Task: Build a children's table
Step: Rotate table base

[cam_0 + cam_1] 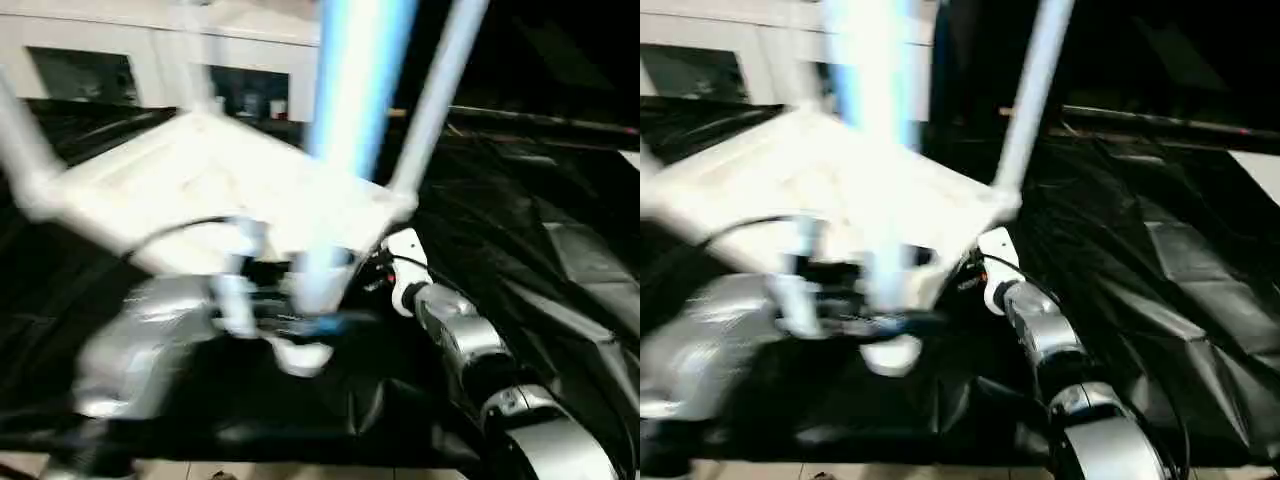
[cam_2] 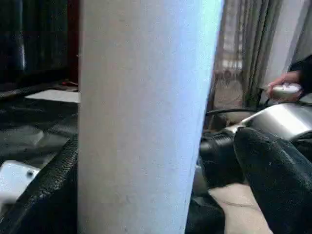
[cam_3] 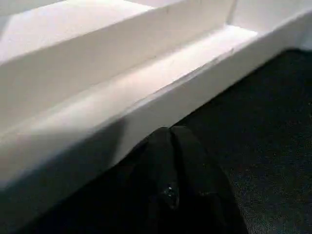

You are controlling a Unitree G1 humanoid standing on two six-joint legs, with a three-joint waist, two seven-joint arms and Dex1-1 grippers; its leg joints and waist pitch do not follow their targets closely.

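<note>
Table top (image 1: 215, 195) lies upside down on the black sheet (image 1: 560, 290), tilted, its near corner lifted toward me. Three legs already stand in sockets: one at the right-hand corner (image 1: 432, 100), one at the far corner, one at the left corner.

Left gripper (image 2: 146, 195) holds a fourth leg (image 2: 146, 112) upright, black fingers (image 2: 278, 175) spread just enough to pinch the tube between them. In the head views that leg (image 1: 350, 130) stands over the near corner of the top, heavily blurred, so I can't tell whether its foot has entered the socket.

Right gripper (image 3: 170, 170) sits against the top's outer rim (image 3: 161, 107) near the right-hand corner, fingers pressed together, nothing between them (looks like bracing, not grasping).

My read: seating the fourth leg is the step in hand. To do it well, keep the tube in line with the socket's axis, push straight along it, and hold the rim steady so the top doesn't skate on the sheet.

A person's hand (image 2: 285, 85) shows far off in the left wrist view.
</note>
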